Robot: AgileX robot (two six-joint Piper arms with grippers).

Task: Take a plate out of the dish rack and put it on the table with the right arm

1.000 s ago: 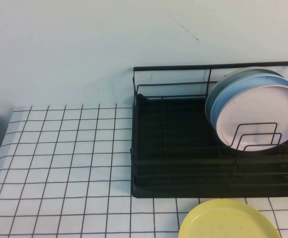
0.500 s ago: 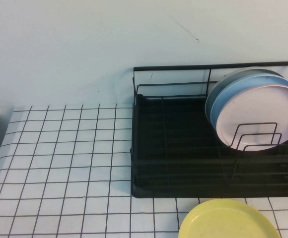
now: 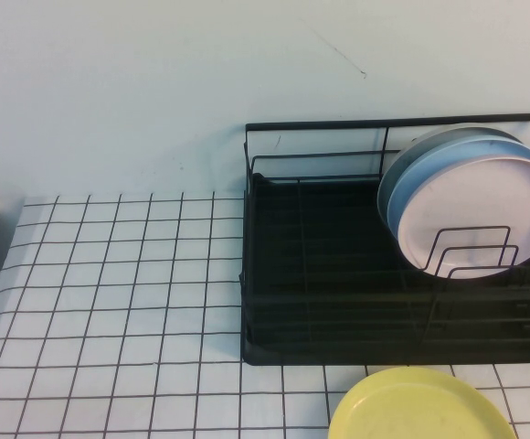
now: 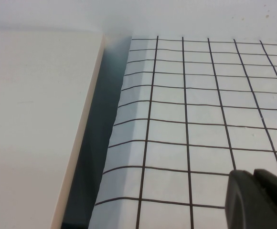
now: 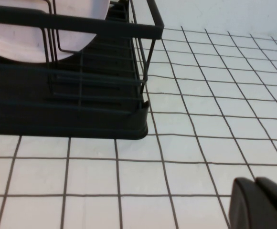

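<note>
Left gripper (image 4: 260,200): low over the gridded counter (image 3: 110,302) at its left edge, beside a pale board (image 4: 33,124); two dark tips show, side by side and touching, so its fingers are closed.
Dish rack (image 3: 338,302): black wire, on the counter's right half; left slots empty.
Racked plates: three upright at the rack's right end, a pinkish plate (image 3: 484,215) in front, a light blue one (image 3: 420,178) behind it, a greyer one (image 3: 407,155) at the back.
Yellow plate (image 3: 420,407): one, lying flat on the counter just in front of the rack, out of it; the task looks essentially done.
Right gripper (image 5: 262,202): low over the counter, apart from the rack's corner; finger state cannot be told.
Risk: a careless retreat of the right arm could clip the rack's wire or nudge the yellow plate, since both sit close.
</note>
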